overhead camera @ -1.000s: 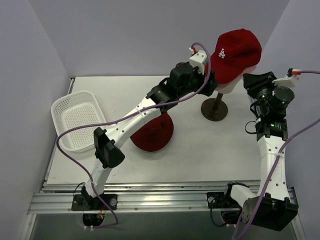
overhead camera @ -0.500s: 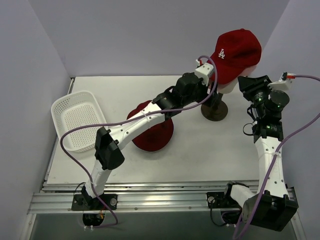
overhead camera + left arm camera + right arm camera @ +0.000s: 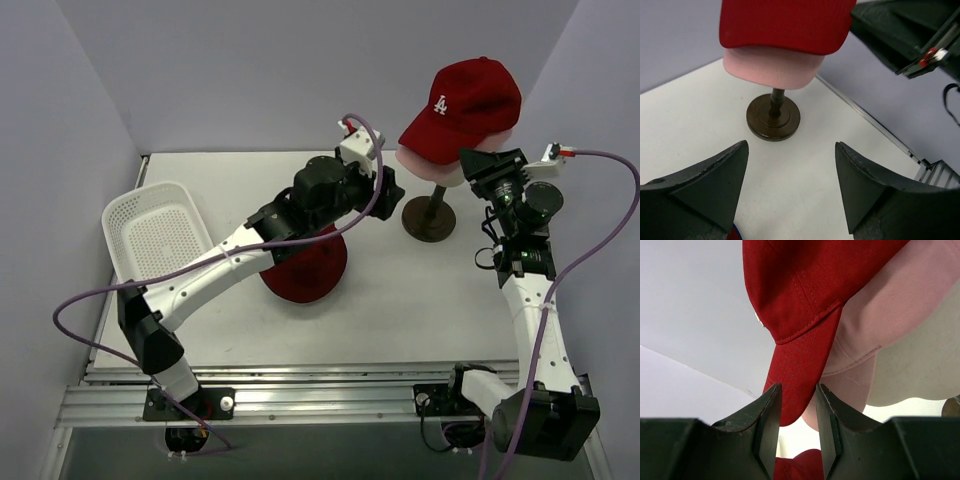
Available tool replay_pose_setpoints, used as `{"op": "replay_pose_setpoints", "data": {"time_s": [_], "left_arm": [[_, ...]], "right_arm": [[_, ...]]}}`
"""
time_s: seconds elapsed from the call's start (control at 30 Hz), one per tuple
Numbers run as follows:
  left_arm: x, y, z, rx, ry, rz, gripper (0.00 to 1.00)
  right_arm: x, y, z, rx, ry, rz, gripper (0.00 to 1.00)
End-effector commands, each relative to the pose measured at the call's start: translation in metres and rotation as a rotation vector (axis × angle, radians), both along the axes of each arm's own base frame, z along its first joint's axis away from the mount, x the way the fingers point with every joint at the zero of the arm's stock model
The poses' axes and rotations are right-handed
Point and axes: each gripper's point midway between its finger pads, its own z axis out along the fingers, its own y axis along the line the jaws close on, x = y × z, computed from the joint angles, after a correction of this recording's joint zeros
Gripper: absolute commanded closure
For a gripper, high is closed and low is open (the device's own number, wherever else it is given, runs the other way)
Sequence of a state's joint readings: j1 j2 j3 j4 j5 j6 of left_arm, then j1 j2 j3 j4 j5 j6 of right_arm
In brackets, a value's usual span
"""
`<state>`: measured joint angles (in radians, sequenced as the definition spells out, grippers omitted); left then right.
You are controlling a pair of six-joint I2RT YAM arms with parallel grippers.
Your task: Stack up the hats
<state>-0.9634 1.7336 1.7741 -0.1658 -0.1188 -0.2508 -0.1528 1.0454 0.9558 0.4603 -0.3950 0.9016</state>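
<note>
The red cap [image 3: 465, 95] with the white LA letters sits up high on top of the pink cap [image 3: 772, 70]. Both caps are on the cream head [image 3: 920, 370], and the head stands on a dark wooden stand [image 3: 773, 117] near the back right of the white table [image 3: 400, 300]. The pink cap peeks out under the edge of the red one. The right gripper [image 3: 798, 387] is up beside the caps, on the right side of the stand. Its two fingers have only a small gap between them. In the right wrist view the tip of the red cap's brim shows in that gap, but I cannot tell if the fingers are pinching it or just near it. The left gripper [image 3: 790, 165] is in the middle of the table and points at the stand. Its fingers are wide apart and nothing is in between them. The dark red bucket hat [image 3: 310, 270] lies flat on the table under the left arm, well apart from the stand. A white mesh basket [image 3: 155, 240] sits by the left edge of the table.
</note>
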Motion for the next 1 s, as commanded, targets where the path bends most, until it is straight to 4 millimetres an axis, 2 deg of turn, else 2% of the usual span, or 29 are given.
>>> {"op": "replay_pose_setpoints", "data": {"time_s": [0.0, 0.03, 0.07, 0.1, 0.13, 0.2, 0.27, 0.3, 0.47, 0.53, 0.57, 0.63, 0.67, 0.7, 0.73, 0.8, 0.83, 0.93, 0.97], "left_arm": [[-0.011, 0.023, 0.043, -0.094, -0.073, 0.034, 0.21], [-0.014, 0.027, 0.042, -0.101, -0.063, 0.037, 0.21], [-0.017, 0.03, 0.029, -0.086, -0.044, 0.034, 0.21], [-0.024, 0.039, 0.037, -0.109, -0.05, 0.035, 0.21], [-0.027, 0.041, 0.025, -0.107, -0.032, 0.03, 0.21], [-0.035, 0.053, 0.032, -0.134, -0.039, 0.033, 0.21], [-0.037, 0.061, 0.025, -0.121, -0.029, 0.053, 0.21], [-0.039, 0.067, 0.028, -0.126, -0.032, 0.061, 0.21], [-0.05, 0.079, 0.017, -0.104, -0.005, 0.055, 0.21], [-0.053, 0.083, 0.004, -0.083, 0.013, 0.053, 0.21], [-0.056, 0.088, 0.007, -0.09, 0.007, 0.056, 0.21], [-0.059, 0.092, -0.007, -0.069, 0.018, 0.053, 0.22], [-0.063, 0.098, -0.004, -0.077, 0.011, 0.056, 0.22], [-0.064, 0.101, -0.007, -0.076, 0.009, 0.06, 0.22], [-0.066, 0.104, -0.021, -0.053, 0.018, 0.062, 0.22], [-0.068, 0.112, -0.024, -0.057, 0.006, 0.073, 0.22], [-0.069, 0.116, -0.038, -0.029, 0.011, 0.078, 0.22], [-0.071, 0.125, -0.042, -0.026, -0.004, 0.095, 0.22], [-0.074, 0.129, -0.05, -0.019, 0.0, 0.095, 0.22]], "right_arm": [[0.0, 0.005, 0.02, 0.014, -0.08, -0.002, 0.71], [0.001, 0.005, 0.017, 0.013, -0.076, -0.002, 0.71], [0.001, 0.004, 0.018, 0.016, -0.079, -0.008, 0.71], [0.002, 0.004, 0.016, 0.02, -0.074, -0.01, 0.71], [0.004, 0.004, 0.014, 0.025, -0.068, -0.015, 0.71], [0.006, 0.005, 0.01, 0.037, -0.06, -0.007, 0.71], [0.007, 0.011, 0.011, 0.046, -0.068, 0.006, 0.71], [0.008, 0.012, 0.009, 0.049, -0.064, 0.008, 0.71], [0.005, 0.02, 0.01, 0.066, -0.065, 0.012, 0.71], [0.005, 0.02, 0.012, 0.072, -0.067, 0.002, 0.71], [0.005, 0.021, 0.011, 0.072, -0.066, 0.0, 0.71], [0.005, 0.023, 0.011, 0.072, -0.064, -0.008, 0.71], [0.006, 0.023, 0.007, 0.072, -0.053, -0.01, 0.71], [0.007, 0.023, 0.005, 0.074, -0.047, -0.012, 0.73], [0.008, 0.023, 0.004, 0.077, -0.045, -0.016, 0.75], [0.009, 0.023, -0.001, 0.079, -0.033, -0.019, 0.79], [0.009, 0.023, -0.002, 0.077, -0.032, -0.023, 0.8], [0.007, 0.021, -0.008, 0.076, -0.02, -0.031, 0.85], [0.007, 0.02, -0.01, 0.074, -0.019, -0.036, 0.87]]}}
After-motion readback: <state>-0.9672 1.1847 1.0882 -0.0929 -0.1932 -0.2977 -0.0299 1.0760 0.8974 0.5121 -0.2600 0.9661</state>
